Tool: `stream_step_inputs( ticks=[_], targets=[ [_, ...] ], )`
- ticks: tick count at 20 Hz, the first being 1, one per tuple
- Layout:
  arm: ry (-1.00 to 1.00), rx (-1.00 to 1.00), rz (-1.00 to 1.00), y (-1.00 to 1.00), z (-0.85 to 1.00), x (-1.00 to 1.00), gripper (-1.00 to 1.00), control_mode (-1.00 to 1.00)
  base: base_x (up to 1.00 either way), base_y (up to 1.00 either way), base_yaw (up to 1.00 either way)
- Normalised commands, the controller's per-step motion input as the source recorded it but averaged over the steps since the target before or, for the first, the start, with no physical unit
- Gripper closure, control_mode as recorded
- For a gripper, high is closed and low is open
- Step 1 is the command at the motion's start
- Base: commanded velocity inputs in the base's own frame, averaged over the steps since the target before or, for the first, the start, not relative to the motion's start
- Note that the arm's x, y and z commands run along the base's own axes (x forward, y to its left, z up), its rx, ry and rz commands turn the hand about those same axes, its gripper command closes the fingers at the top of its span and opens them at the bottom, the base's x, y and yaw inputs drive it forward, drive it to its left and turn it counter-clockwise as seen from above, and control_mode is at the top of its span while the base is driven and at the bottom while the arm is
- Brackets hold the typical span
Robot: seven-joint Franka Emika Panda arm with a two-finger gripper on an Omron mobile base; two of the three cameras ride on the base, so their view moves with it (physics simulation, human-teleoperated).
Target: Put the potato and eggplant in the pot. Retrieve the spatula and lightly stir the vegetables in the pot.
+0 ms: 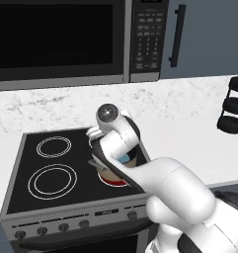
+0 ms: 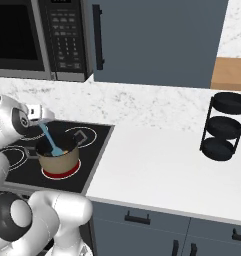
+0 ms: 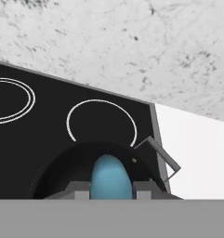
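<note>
arm bent low, pincer [image 2: 40,118] clamped, tilted downward

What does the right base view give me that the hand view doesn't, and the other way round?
Right base view alone: the short tan pot from outside, on a red-glowing burner, with the thin light-blue spatula slanting from the gripper down into it; also a black three-tier rack. Hand view alone: the spatula's handle end-on between the shut jaws, above the pot's dark interior. Both: black cooktop, marble backsplash, white counter.
</note>
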Motion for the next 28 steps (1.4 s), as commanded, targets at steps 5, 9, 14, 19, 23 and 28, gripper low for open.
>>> stream_step_inputs(
  ticks=[5, 9, 14, 19, 23, 28],
  targets=[
    [0.02, 0.07, 0.00, 0.00, -0.31, 0.15, 1.00, -1.00, 0.00, 0.00, 0.00],
    [0.00, 0.14, 0.05, 0.03, -0.10, 0.14, 1.00, -1.00, 0.00, 0.00, 0.00],
    [-0.07, 0.13, 0.07, 0.14, 0.00, 0.10, 1.00, -1.00, 0.00, 0.00, 0.00],
    [-0.21, 0.03, 0.03, 0.05, 0.00, 0.01, 1.00, -1.00, 0.00, 0.00, 0.00],
    [-0.25, 0.02, 0.01, 0.00, 0.14, 0.00, 1.00, -1.00, 0.00, 0.00, 0.00],
    [-0.09, 0.05, 0.00, 0.00, 0.17, -0.04, 1.00, -1.00, 0.00, 0.00, 0.00]
  ],
)
